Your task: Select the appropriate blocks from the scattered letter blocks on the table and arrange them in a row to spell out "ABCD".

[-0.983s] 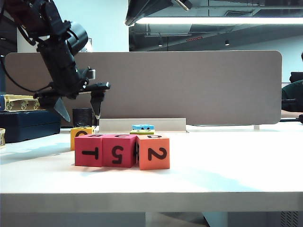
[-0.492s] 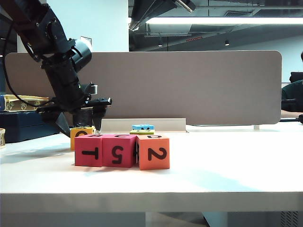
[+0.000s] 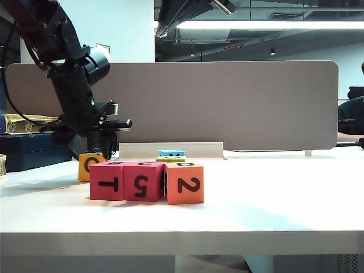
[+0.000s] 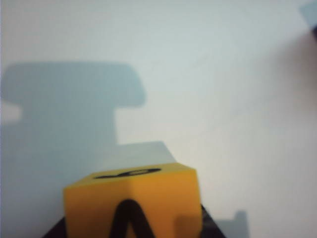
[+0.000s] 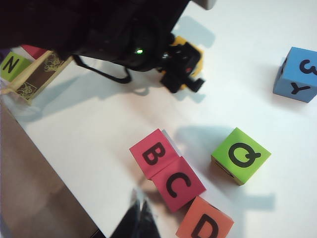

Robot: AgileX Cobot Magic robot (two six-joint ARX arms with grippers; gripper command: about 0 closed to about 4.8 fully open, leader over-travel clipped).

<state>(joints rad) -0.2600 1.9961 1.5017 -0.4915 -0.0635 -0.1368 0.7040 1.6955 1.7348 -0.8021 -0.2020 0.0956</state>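
Three blocks stand touching in a row near the front of the table [image 3: 273,205]: pink-red T/B [image 3: 106,182] [image 5: 153,153], pink-red 5/C [image 3: 143,182] [image 5: 178,184] and orange 2/D [image 3: 183,183] [image 5: 204,223]. Just behind the row's left end sits the yellow block [image 3: 88,166] [image 4: 131,198] [image 5: 194,52], its A face toward the left wrist camera. My left gripper [image 3: 99,152] [image 4: 132,228] [image 5: 181,74] is down over it, a dark finger pressed on each side. My right gripper [image 5: 138,218] hangs high above the row, shut and empty.
A lime-green Q block [image 5: 241,154] [image 3: 170,158] and a blue block [image 5: 298,74] [image 3: 172,152] lie farther back. A grey partition [image 3: 227,102] closes the rear. A dark case [image 3: 34,148] and a wooden holder with a green N block [image 5: 10,64] sit at the left.
My left gripper dropped from above onto the yellow block and its fingers closed in on it. The yellow block shifted slightly left. The row of three stayed put.
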